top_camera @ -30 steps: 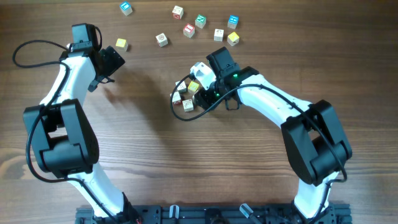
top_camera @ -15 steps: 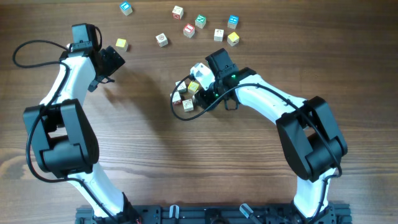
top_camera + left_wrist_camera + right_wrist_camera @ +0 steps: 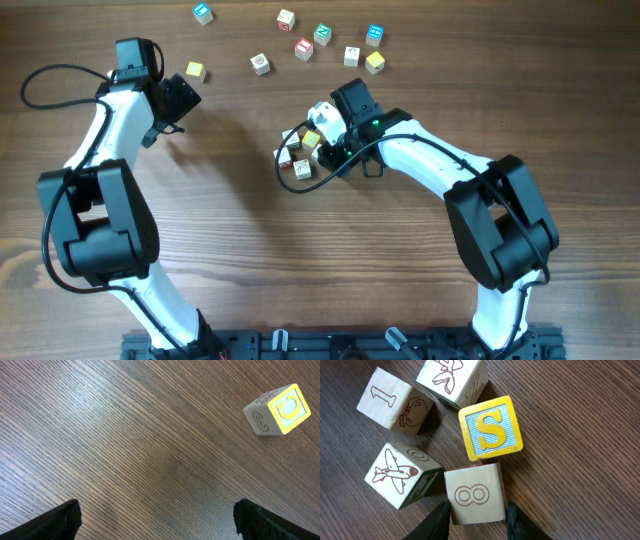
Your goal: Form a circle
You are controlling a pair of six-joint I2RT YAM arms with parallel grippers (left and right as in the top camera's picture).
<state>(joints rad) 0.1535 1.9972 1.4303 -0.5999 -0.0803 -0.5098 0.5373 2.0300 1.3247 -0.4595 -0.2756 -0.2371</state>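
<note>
The left arm (image 3: 105, 120) reaches over the wooden tabletop (image 3: 230, 230) at the left, the left jaws spread fully wide and holding nothing, their tips hanging above bare wood. Beyond them lies a yellow-faced cube (image 3: 277, 410) marked with a C, apart from both tips. More loose cubes are strewn along the far edge, from a blue one (image 3: 203, 12) at the left through a red one (image 3: 303, 48) and a green one (image 3: 322, 33) to a second blue one (image 3: 374, 35). Near the middle of the tabletop sits the circle (image 3: 301, 168), a tight ring of five cubes well apart from the scattered row: a cube marked 1 (image 3: 395, 405), one with a brown line drawing (image 3: 452, 380), a yellow-framed S cube (image 3: 490, 427) turned askew, an aeroplane cube (image 3: 400, 475) and a cube marked 8 (image 3: 475, 497). The right arm (image 3: 440, 165) bends in from the right, the right jaws set narrowly to either side of the cube marked 8, tips close against its flanks; whether they actually grip it cannot be told
</note>
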